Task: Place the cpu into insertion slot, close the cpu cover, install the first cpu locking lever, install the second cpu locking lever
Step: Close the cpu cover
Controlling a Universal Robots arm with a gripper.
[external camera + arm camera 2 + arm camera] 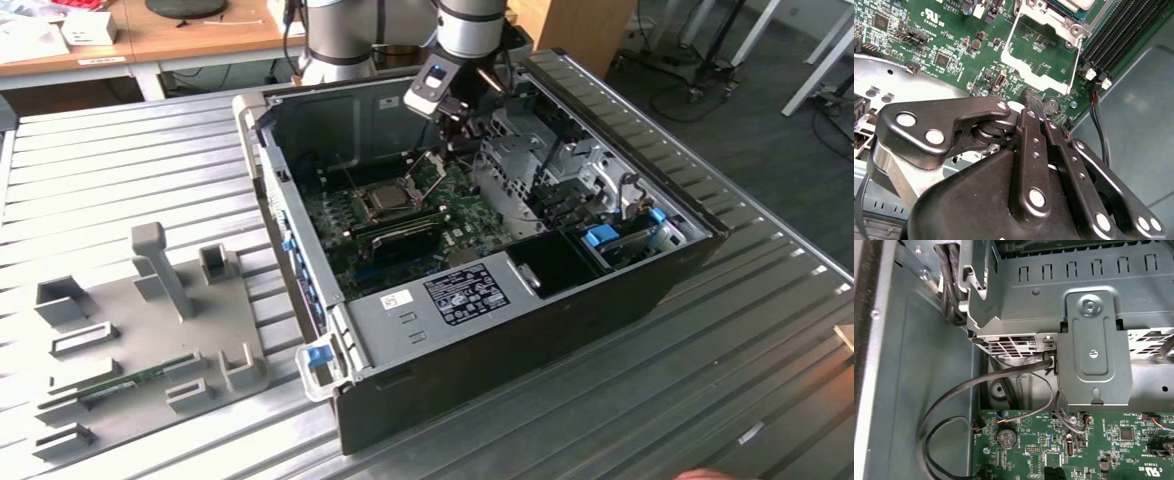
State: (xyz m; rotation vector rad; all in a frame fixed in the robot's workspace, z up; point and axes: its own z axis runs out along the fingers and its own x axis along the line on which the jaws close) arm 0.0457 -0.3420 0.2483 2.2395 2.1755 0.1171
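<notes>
Gripper clenched at the raised cpu cover, cpu already seated

In the second wrist view the gripper (1034, 102) has its fingers pressed together with nothing visible between them. The tips sit against the free edge of the cpu cover (1037, 75), which stands tilted up off the green circuit board (929, 30); this posture appears suited to pushing the frame rather than gripping it. In the exterior view the cpu (387, 200) lies flat in the insertion slot (358, 205), mid computer case (641, 290), to the exterior view's left of the drive cage (514, 175)
</notes>
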